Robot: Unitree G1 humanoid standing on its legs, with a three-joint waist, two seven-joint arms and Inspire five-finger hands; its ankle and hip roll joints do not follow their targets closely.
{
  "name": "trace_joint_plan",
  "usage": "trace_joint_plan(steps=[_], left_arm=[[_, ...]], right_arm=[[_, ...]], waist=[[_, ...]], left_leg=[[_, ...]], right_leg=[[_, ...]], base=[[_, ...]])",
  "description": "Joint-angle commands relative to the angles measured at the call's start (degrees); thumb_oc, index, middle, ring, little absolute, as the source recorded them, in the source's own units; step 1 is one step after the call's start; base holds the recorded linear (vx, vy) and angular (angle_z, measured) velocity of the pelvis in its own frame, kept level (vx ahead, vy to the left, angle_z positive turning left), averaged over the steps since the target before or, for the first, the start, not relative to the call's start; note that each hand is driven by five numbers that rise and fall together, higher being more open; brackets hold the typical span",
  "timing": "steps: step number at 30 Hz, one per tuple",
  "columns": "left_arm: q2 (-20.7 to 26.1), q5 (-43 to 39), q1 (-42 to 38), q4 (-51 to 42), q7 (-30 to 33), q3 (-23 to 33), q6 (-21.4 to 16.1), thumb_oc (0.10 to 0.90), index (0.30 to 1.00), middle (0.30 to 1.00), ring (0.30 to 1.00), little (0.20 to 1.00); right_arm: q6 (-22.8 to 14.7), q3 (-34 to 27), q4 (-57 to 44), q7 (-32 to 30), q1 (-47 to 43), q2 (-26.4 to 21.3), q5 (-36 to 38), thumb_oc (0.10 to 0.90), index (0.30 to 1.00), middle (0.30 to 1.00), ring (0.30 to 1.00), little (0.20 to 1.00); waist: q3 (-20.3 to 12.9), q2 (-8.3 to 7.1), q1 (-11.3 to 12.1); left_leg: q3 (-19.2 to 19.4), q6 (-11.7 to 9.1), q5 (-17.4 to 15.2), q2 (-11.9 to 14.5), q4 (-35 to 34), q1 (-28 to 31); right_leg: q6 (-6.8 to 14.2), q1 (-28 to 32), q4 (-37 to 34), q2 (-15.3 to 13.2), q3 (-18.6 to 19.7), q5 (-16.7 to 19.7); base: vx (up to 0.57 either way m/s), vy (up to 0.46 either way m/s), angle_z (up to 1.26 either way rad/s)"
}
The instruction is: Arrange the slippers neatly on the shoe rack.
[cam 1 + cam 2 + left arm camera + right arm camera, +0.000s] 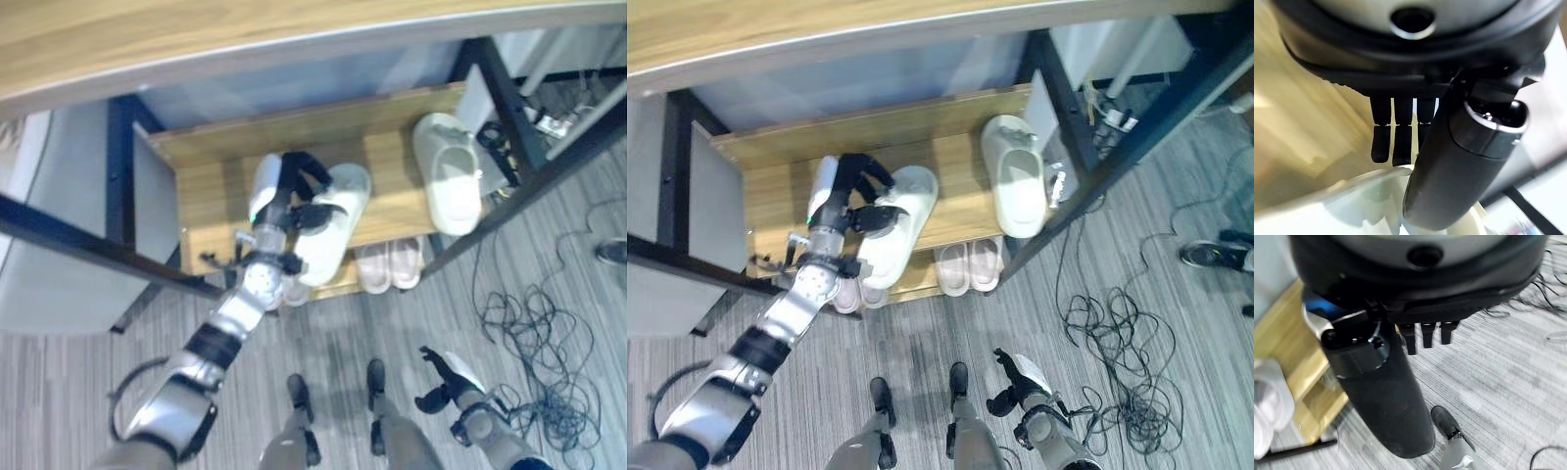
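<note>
The left hand (294, 201) reached over the upper shelf (206, 186) of the shoe rack, its fingers (1393, 142) and thumb curled round the rim of a white slipper (333, 235). That slipper lay on the shelf at a slant, its near end hanging out past the front edge, so it was on the rack but not yet squared up. A second white slipper (449, 171) rested further right on the same shelf, well apart from the first and pointing roughly front to back. On the lower shelf a pair of pale pink slippers (389, 262) sat side by side and touching, looking already tidy. The right hand (443, 384) hung low over the grey floor (343, 333), near the robot and away from the rack, fingers loosely relaxed and holding nothing. Judging from this, the task was well along: what seemed left was to straighten the held slipper, bring it beside its mate, and let go.
</note>
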Motion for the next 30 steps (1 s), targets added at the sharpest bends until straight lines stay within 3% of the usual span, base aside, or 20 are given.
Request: trace_joint_plan(steps=[1, 12, 13, 16, 17, 18, 24, 30], left_arm=[[-2.15, -2.78, -9.38, 0.63, 2.4, 0.17, -5.19, 0.4, 0.3, 0.3, 0.3, 0.3], [-1.09, -2.55, -12.24, 2.61, 3.11, -0.59, -4.74, 0.4, 0.3, 0.3, 0.3, 0.3], [-0.14, -2.38, -12.94, 3.2, 3.25, -0.51, -4.6, 0.8, 0.9, 0.9, 0.9, 0.9], [-0.58, -2.41, -13.04, 3.2, 3.64, 0.43, -4.43, 0.8, 0.9, 0.9, 0.9, 0.9], [0.02, 3.15, -14.12, 13.32, 0.34, -6.13, -1.94, 0.8, 0.9, 0.9, 0.9, 0.9], [0.86, 1.66, -17.28, 10.92, 3.01, -4.73, -2.64, 0.4, 0.3, 0.3, 0.3, 0.3], [2.88, -4.4, -20.84, 10.7, 4.45, -1.58, -4.1, 0.4, 0.3, 0.3, 0.3, 0.3], [4.4, -5.59, -23.01, 13.24, 4.5, -1.61, -3.96, 0.4, 0.3, 0.3, 0.3, 0.3]], right_arm=[[-1.67, -0.03, -3.0, -2.03, 3.93, -2.64, 2.08, 0.8, 0.9, 0.9, 0.9, 0.9], [-2.12, 0.56, -3.08, -2.23, 4.61, -2.0, 2.14, 0.8, 0.9, 0.9, 0.9, 0.9], [-2.13, 0.56, -3.51, -2.12, 4.87, -2.11, 2.15, 0.8, 0.9, 0.9, 0.9, 0.9], [-1.79, 0.09, -3.95, -1.86, 4.52, -2.99, 2.78, 0.8, 0.9, 0.9, 0.9, 0.9], [-0.75, 1.06, -7.04, -1.59, 3.55, -4.38, 0.98, 0.8, 0.9, 0.9, 0.9, 0.9], [-1.68, 1.34, -3.57, -0.82, 4.42, -3.03, 3.22, 0.8, 0.9, 0.9, 0.9, 0.9], [-1.74, 2.15, 7.01, -2.52, 1.44, -1.23, 4.63, 0.8, 0.9, 0.9, 0.9, 0.9], [-1.89, 2.1, 4.5, -2.35, 1.46, -2.07, 4.66, 0.8, 0.9, 0.9, 0.9, 0.9]], waist=[[-4.06, 0.01, -0.63], [-4.67, -0.15, -0.99], [-4.77, -0.2, -1.09], [-3.98, 0.22, -1.59], [-3.96, 0.39, -1.48], [-3.17, 0.26, -1.51], [-4.29, 0.68, -1.35], [-4.73, 0.74, -1.77]], left_leg=[[-2.94, -3.35, -3.43, 1.9, -0.46, 0.63], [-2.97, -3.29, -3.7, 1.99, -0.46, 0.54], [-2.85, -3.32, -3.66, 2.06, -0.46, 0.53], [-2.9, -3.47, -3.65, 1.97, -0.46, 0.63], [-2.82, -3.52, -3.69, 2.48, -0.46, 0.68], [-2.68, -3.68, -3.54, 2.56, -0.46, 0.81], [-3.25, -3.69, -3.17, 2.12, -0.46, 0.21], [-3.3, -3.72, -3.07, 2.18, -0.46, -0.42]], right_leg=[[6.7, -1.48, -0.13, -4.36, -0.49, -4.37], [6.7, -1.79, -0.13, -4.06, -0.36, -4.36], [6.71, -1.9, -0.13, -3.98, -0.28, -4.33], [6.86, -2.39, -0.05, -4.29, 0.25, -4.1], [6.59, -2.39, 0.01, -3.76, 0.81, -4.66], [6.7, -2.07, -0.02, -3.86, 0.76, -4.6], [6.6, -2.3, -0.13, -3.89, 0.11, -4.2], [6.61, -3.15, -0.13, -3.66, 0.27, -4.12]], base=[[0.01, 0.004, -0.07], [0.01, 0.002, -0.04], [0.01, 0.003, -0.04], [0.04, -0.302, -0.02], [-0.01, 0.021, -0.13], [0.01, -0.016, -0.13], [0.0, -0.004, -0.03], [0.0, -0.001, -0.01]])
